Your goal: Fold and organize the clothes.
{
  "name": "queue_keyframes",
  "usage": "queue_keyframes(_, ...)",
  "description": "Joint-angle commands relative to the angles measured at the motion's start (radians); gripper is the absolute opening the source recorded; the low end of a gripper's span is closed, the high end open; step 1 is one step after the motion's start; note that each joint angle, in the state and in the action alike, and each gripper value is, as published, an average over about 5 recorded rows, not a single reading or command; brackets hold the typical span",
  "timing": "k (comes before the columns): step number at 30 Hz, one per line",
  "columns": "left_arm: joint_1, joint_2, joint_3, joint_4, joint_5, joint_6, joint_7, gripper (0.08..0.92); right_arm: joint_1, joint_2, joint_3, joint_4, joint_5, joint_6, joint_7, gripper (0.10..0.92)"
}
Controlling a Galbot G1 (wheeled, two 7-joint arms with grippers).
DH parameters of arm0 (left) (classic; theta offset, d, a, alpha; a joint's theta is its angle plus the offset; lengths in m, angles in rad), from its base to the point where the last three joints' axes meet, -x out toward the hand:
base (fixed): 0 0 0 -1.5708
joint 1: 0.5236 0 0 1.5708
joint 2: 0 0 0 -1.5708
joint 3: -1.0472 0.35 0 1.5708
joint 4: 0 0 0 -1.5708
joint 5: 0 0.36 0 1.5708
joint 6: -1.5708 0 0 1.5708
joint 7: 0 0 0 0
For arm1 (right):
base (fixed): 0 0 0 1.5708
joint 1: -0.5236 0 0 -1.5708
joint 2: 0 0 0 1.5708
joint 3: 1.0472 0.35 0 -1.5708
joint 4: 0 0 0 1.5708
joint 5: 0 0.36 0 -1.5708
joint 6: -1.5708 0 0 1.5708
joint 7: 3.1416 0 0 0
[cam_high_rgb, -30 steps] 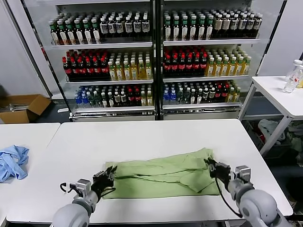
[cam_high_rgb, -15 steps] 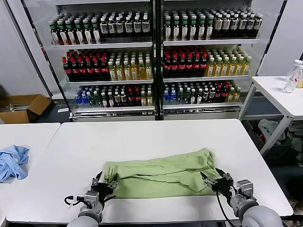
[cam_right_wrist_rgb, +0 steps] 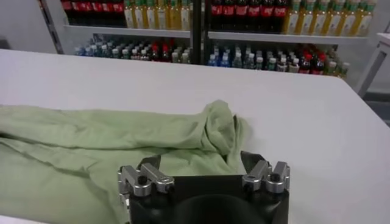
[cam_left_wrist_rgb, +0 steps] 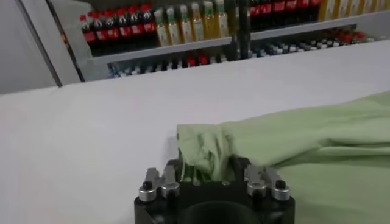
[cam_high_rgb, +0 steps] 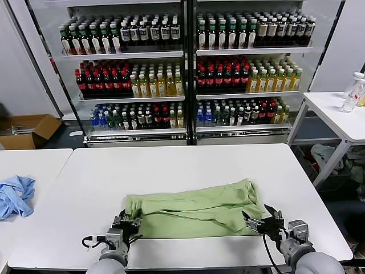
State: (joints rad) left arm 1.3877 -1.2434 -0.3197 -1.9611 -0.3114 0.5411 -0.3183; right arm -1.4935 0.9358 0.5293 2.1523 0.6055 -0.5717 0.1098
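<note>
Two grippers sit low at the near edge of the table (cam_high_rgb: 188, 160), one at each near corner of the shirt (cam_high_rgb: 194, 209), which lies as a long folded band stretching between them across the middle of the table.

Left gripper (cam_high_rgb: 122, 224): its jaws stand apart, but in the left wrist view a bunched corner of cloth runs right down between the fingers (cam_left_wrist_rgb: 172, 175). I cannot tell whether that cloth is pinched or merely lying there. Right gripper (cam_high_rgb: 263, 220): jaws wide apart, nothing held, with the shirt's lumpy end just ahead of the fingers (cam_right_wrist_rgb: 150, 163) and the hem close under them.

The chief risk, as I judge it, is on the left: if that arm pulls away with fabric snagged on a finger, it would drag the corner and spoil the fold. If the next move is a fresh grasp, uneven grips could skew the band: the right end is bunched thick, so closing there might catch only the top layer, or several. Pressing down to catch a flat hem could scrape the table.
</note>
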Motion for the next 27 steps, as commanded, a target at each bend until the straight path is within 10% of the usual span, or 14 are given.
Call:
queue_keyframes(1, -0.003, 0.004, -0.039, -0.002, -0.26, 0.037, 0.01, 0.446, -0.011, -0.001, 0.007, 0.008, -0.003, 0.0, 0.001, 0.823)
queue_keyframes(14, 0.067, 0.128, -0.365, -0.088, -0.633, 0.036, 0.017, 0.103, -0.001, -0.012, 0.02, 0.014, 0.009, 0.003, 0.007, 0.823)
queue_keyframes(27, 0.071, 0.301, -0.727, -0.006, -0.91, 0.037, 0.015, 0.097, 0.01, -0.002, 0.016, 0.004, 0.005, 0.01, 0.01, 0.823)
